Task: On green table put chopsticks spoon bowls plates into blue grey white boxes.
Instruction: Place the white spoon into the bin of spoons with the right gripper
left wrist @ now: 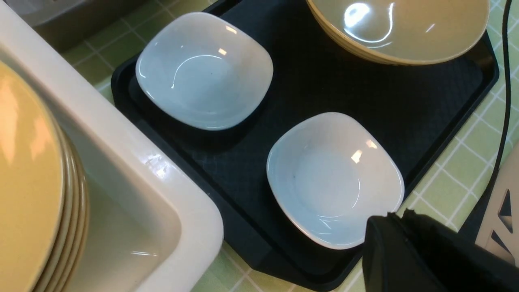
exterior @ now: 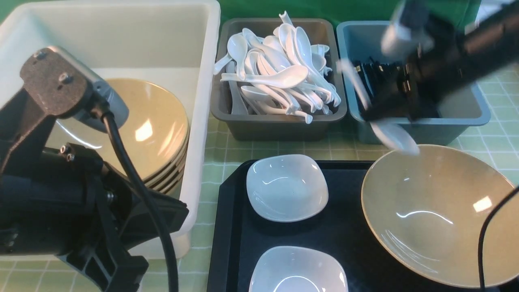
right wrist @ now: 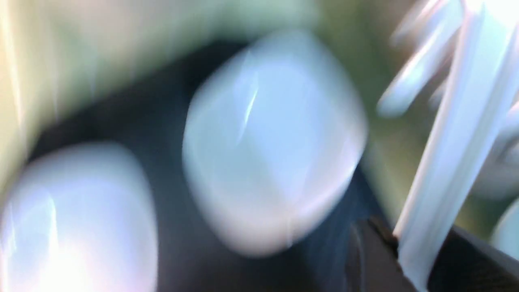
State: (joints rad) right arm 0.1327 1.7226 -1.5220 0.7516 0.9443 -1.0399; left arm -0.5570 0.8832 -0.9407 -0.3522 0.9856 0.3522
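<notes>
Nearest, at seven o'clock of the front view: left gripper (left wrist: 399, 235) pinched shut and empty, hanging over the right wall of the white box, just left of the black tray (left wrist: 324, 81). Left to clear on the tray: two small white dishes and, at three o'clock, the large tan bowl (exterior: 434, 215).

Farther, above that bowl's twelve-o'clock rim and blurred: right gripper (exterior: 393, 107) narrowed onto the handle of a white spoon (exterior: 395, 138), scoop end hanging low. Looks like the spoon-sorting step, mid-carry. Next, probably: swing toward ten o'clock, clear the near wall of the grey box (exterior: 279, 127) heaped with spoons, then let go.

Beyond: blue box (exterior: 446, 132) with chopsticks (exterior: 375, 69) at two o'clock; white box (exterior: 200, 134) with stacked tan plates (exterior: 154, 121) at ten.
</notes>
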